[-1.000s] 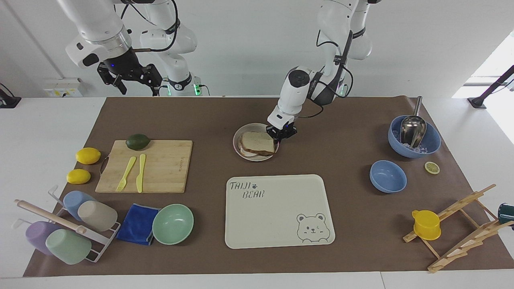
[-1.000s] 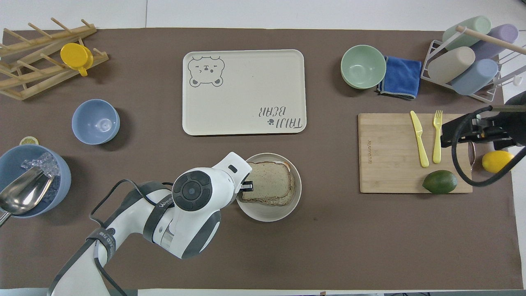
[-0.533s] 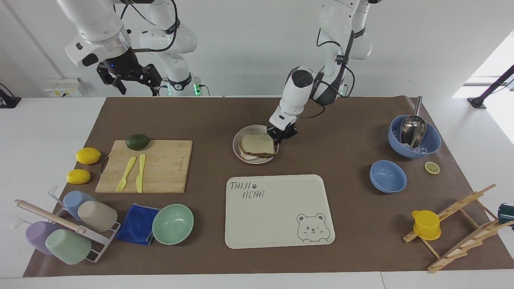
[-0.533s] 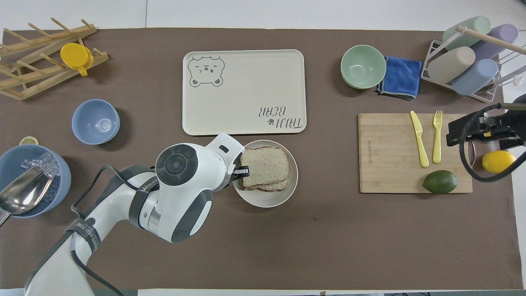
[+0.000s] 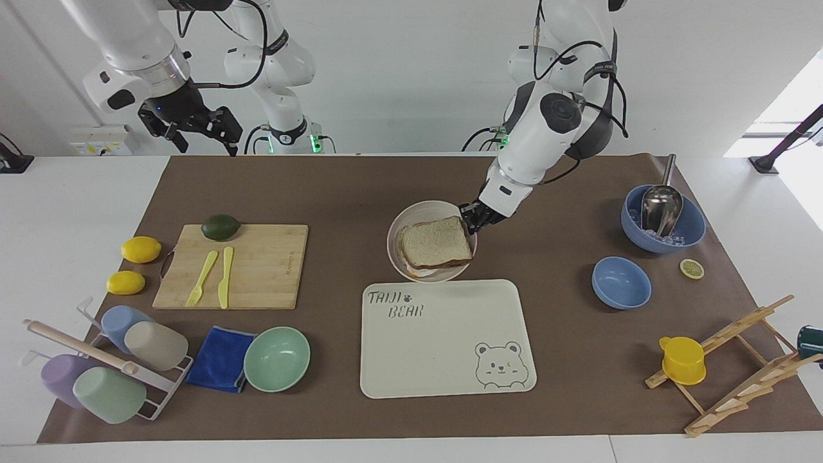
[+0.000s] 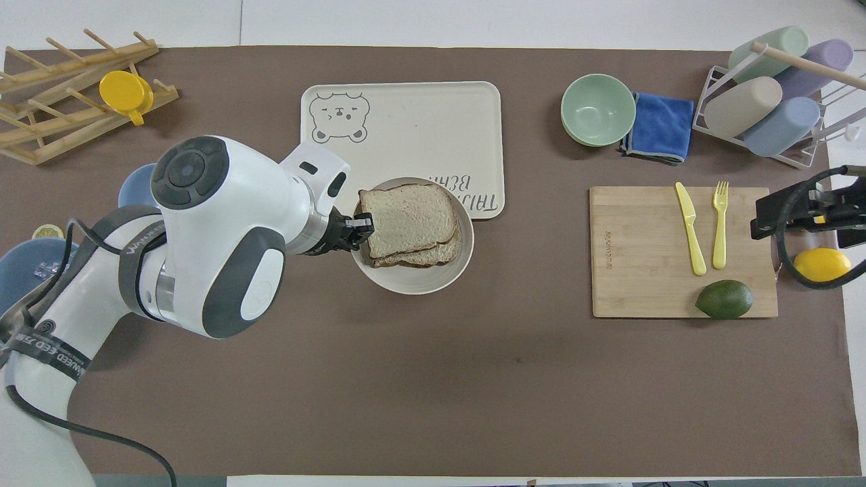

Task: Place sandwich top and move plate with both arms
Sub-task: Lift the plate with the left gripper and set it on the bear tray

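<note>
The left gripper (image 5: pixel 474 217) is shut on the rim of the plate (image 5: pixel 411 212) at the side toward the left arm's end of the table, and the plate hangs lifted and slightly tilted in that grip. In the overhead view the plate (image 6: pixel 414 284) covers the nearest corner of the tray (image 6: pixel 406 108), yet the facing view shows it just short of the tray's (image 5: pixel 450 334) near edge, but only because it is held high; it is already partly over the tray. The sandwich top (image 5: pixel 434 242) lies on the lower slice on the plate, a little askew, its corner close to the fingertips.

What the next move turns on: the tray lies straight ahead of the plate, farther from the robots, with its long side running across the table — so the carry only has to go forward and down.

The right gripper (image 5: pixel 193 125) waits open, raised above the table edge at the right arm's end, with the cutting board (image 5: pixel 238 270) between it and the plate — well apart from the plate and holding nothing. Only 1 arm carries now.
</note>
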You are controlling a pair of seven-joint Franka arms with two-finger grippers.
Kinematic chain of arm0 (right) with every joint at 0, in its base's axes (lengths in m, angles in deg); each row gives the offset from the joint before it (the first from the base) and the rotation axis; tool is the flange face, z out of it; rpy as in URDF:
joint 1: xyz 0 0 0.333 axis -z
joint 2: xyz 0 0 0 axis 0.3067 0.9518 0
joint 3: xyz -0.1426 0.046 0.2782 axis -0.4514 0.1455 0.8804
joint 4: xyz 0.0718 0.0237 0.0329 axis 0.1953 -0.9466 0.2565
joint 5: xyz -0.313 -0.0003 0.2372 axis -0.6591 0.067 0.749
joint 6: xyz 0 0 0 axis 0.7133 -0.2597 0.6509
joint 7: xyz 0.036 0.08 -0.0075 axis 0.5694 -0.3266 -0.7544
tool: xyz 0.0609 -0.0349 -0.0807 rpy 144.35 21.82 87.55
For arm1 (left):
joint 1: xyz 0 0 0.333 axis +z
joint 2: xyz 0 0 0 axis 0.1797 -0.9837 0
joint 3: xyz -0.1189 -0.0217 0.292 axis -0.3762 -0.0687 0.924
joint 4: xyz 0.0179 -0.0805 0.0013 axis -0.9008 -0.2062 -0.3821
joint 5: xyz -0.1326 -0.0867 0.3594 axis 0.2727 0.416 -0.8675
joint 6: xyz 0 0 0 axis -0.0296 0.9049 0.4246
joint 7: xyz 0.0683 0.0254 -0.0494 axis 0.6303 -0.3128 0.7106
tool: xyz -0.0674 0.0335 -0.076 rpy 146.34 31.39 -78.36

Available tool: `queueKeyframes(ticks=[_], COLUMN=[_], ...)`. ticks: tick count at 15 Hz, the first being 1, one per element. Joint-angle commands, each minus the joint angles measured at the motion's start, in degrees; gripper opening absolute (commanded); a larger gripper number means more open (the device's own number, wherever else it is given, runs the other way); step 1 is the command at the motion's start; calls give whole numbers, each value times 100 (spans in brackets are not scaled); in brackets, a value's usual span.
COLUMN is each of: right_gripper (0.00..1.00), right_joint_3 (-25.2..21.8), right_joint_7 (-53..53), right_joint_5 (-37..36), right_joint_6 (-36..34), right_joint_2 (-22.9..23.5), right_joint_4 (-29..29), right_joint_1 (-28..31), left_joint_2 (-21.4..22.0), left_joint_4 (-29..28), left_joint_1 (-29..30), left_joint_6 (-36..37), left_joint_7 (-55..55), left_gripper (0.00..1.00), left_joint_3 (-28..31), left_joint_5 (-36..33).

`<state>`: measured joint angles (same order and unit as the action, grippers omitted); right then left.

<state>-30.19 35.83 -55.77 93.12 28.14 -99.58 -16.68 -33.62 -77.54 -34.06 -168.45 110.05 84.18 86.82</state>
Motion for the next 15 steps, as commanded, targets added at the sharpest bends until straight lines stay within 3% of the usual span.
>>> queueKeyframes(ticks=[1, 4, 7, 11, 15], right_gripper=[100, 100, 100, 100, 100], right_joint_3=[61, 60, 61, 61, 61], right_joint_7=[-106, -115, -106, -106, -115], right_joint_5=[105, 113, 113, 105, 105], right_joint_6=[98, 133, 107, 124, 168], right_joint_2=[-105, -105, -105, -105, -105], right_joint_4=[-129, -129, -129, -129, -129], right_joint_1=[76, 84, 67, 76, 67], left_joint_2=[-424, -669, -1398, -2260, -2472], left_joint_4=[621, 804, 1699, 2448, 2239], left_joint_1=[173, 340, 358, 270, 226], left_joint_6=[190, 137, 251, 129, -538], left_joint_7=[-63, -54, -45, -27, -45], left_gripper=[0, 0, 0, 0, 0], left_joint_3=[-5, 4, 21, 268, 250], left_joint_5=[109, 56, -207, -199, -225])
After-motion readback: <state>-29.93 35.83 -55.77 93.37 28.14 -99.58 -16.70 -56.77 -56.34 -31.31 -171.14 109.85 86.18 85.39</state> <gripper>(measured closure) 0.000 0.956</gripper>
